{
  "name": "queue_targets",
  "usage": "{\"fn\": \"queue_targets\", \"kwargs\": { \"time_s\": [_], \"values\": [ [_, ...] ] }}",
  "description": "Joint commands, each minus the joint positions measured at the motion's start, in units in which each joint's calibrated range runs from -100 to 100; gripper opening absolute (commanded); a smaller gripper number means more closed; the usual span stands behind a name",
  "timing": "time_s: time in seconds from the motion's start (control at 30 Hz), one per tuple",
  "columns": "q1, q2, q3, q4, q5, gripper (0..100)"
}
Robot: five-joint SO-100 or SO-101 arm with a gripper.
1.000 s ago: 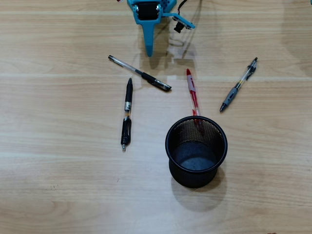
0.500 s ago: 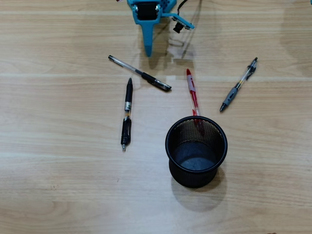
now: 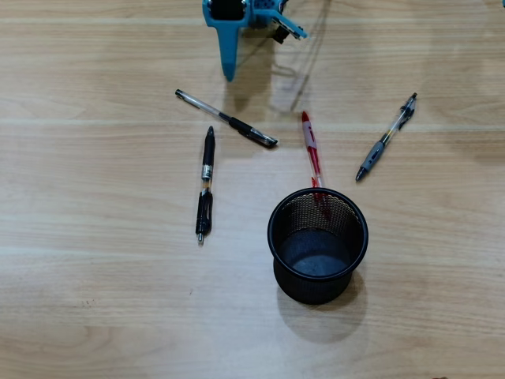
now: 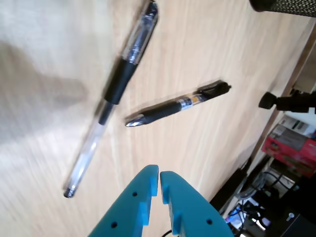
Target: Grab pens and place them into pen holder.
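Several pens lie flat on the wooden table. In the overhead view a clear pen with black cap (image 3: 226,118) lies slanted below my blue gripper (image 3: 229,75), a black pen (image 3: 205,183) lies upright at left, a red-and-white pen (image 3: 311,147) points at the pen holder (image 3: 317,245), and a clear-and-grey pen (image 3: 386,136) lies at right. The holder is a black mesh cup, with nothing seen inside. The wrist view shows the clear pen (image 4: 113,91) and black pen (image 4: 175,104) ahead of my gripper (image 4: 159,172), whose jaws are shut on nothing.
The table edge (image 4: 284,89) runs along the right of the wrist view, with cables and boxes beyond it. Bare wood (image 3: 95,276) lies to the left of the holder in the overhead view.
My gripper has swung a little left and toward the top edge of the overhead view. The pens and holder have not moved.
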Motion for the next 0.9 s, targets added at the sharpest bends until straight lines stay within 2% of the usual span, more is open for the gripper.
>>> {"fn": "queue_targets", "kwargs": {
  "time_s": [0.0,0.13,0.4,0.57,0.67,0.87],
  "values": [
    [1.3,15.9,-17.1,0.0,-1.6,2],
    [1.4,25.0,-27.3,0.0,-8.3,2],
    [1.2,45.8,-48.6,0.8,-26.7,2],
    [1.2,57.8,-60.5,1.2,-33.2,2],
    [1.4,63.7,-67.8,5.8,-37.9,2],
    [2.9,72.8,-81.9,23.2,-48.2,2]
  ]
}}
